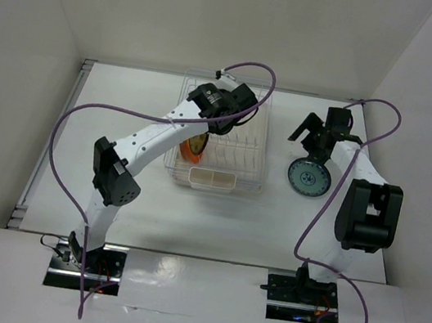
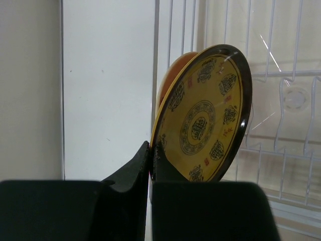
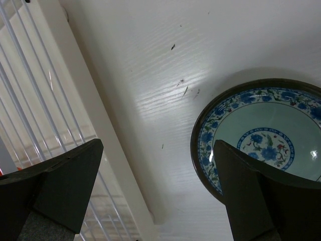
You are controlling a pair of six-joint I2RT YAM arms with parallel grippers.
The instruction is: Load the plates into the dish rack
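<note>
My left gripper (image 2: 152, 148) is shut on the lower rim of the yellow plate with brown pattern (image 2: 205, 120) and holds it on edge over the white wire dish rack (image 2: 281, 75). The plain orange plate (image 2: 173, 75) stands on edge right behind it; it also shows in the rack in the top view (image 1: 191, 149). My right gripper (image 3: 158, 150) is open and empty above the table. It hangs between the rack's side (image 3: 30, 100) and the white plate with blue-green pattern (image 3: 261, 140), which lies flat on the table (image 1: 309, 178). The pale beige plate is out of view.
The dish rack (image 1: 265, 141) sits at the middle back of the white table, with its beige holder (image 1: 211, 180) at the near end. White walls close the table in at the back and on both sides. Purple cables loop over both arms.
</note>
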